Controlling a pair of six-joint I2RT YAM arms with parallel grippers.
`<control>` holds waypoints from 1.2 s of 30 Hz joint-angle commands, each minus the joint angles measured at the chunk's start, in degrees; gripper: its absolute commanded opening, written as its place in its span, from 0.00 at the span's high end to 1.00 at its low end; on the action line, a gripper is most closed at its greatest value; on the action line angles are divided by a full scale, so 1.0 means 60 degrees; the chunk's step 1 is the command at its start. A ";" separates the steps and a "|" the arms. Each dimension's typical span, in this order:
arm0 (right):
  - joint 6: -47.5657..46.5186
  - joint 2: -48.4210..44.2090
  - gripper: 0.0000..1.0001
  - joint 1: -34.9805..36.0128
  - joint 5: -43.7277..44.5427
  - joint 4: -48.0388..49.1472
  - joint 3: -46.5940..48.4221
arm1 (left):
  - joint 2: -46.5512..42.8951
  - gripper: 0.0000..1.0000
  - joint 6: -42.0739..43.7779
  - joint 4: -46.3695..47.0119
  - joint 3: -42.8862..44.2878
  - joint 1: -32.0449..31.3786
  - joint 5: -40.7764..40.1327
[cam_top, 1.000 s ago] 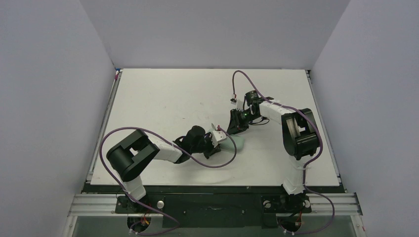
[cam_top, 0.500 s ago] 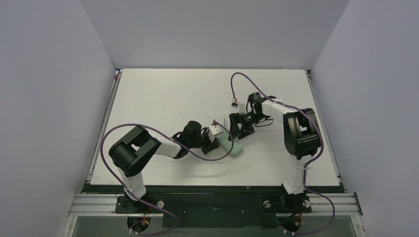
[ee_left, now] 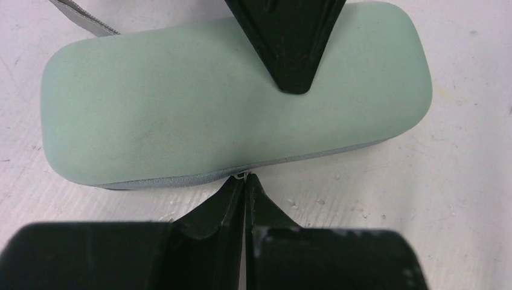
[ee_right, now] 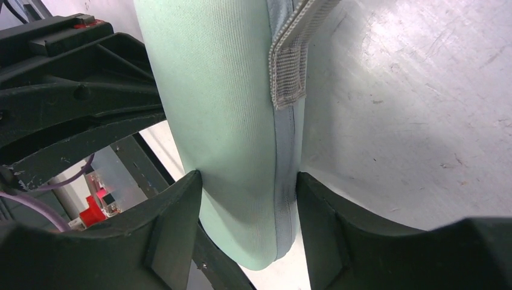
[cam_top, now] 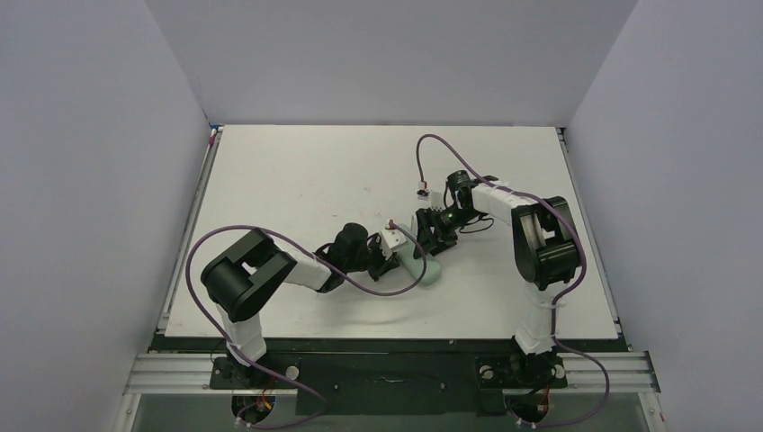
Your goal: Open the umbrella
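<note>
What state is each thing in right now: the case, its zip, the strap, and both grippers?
Mint-green oval zip case: closed, lying flat on the white table.
Grey zip: shut along the side that shows.
Grey woven strap: loose, not gripped.
Left gripper: shut, tips at the zip seam.
Right gripper: clamped across the case's end.

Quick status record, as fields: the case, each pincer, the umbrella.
case: mint-green case, lying flat on the table
zip: zip seam closed along the visible side
left pincer: shut, tips at the zip seam; a hold on the pull is too small to tell
right pincer: clamped across one end of the case
umbrella: not in view
</note>
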 commanded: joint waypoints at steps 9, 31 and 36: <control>0.0054 0.0519 0.80 0.0127 0.0396 0.0453 0.0146 | 0.0181 0.94 0.0463 0.1227 0.0208 -0.0083 -0.0494; 0.2325 0.0064 1.00 0.0065 0.1074 0.2477 -0.0622 | -0.0734 1.00 0.0902 0.1140 -0.0802 -0.0730 0.0265; 0.2965 0.0042 1.00 0.0059 0.1137 0.3147 -0.0756 | -0.0786 1.00 0.0640 0.0747 -0.0913 -0.1198 0.0355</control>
